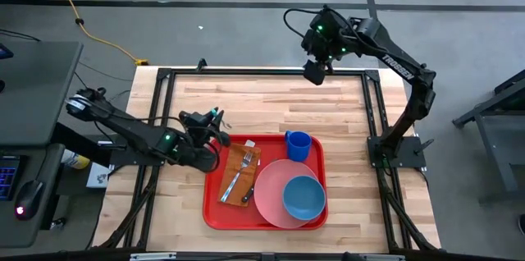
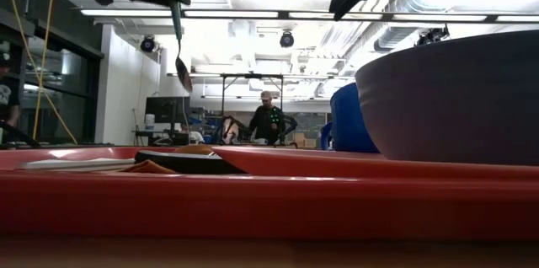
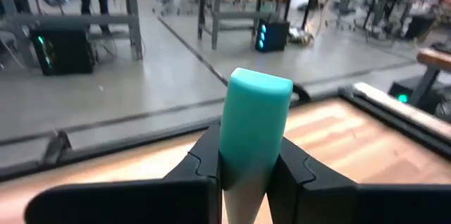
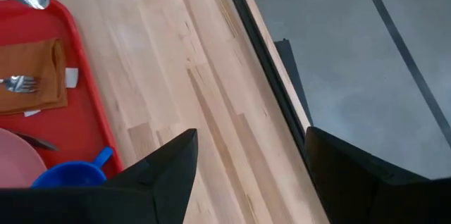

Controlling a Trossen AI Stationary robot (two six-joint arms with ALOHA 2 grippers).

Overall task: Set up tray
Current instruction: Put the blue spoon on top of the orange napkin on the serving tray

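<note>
Illumination is even and bright in the high view; the table [image 1: 271, 101] shows no hard shadows. In the low view, ceiling light strips [image 2: 253, 13] across the upper frame glare strongly, rendering the arms at the top edge as silhouettes. The tray [image 2: 253, 201] rim fills the lower frame out of focus, and the bowl [image 2: 455, 99] at right is soft and dim. In the left wrist view, the teal handle [image 3: 255, 122] is blurred at close range, and the background is also soft. The right wrist view is evenly lit; the dark fingers [image 4: 165, 182] along the bottom edge are unfocused.
</note>
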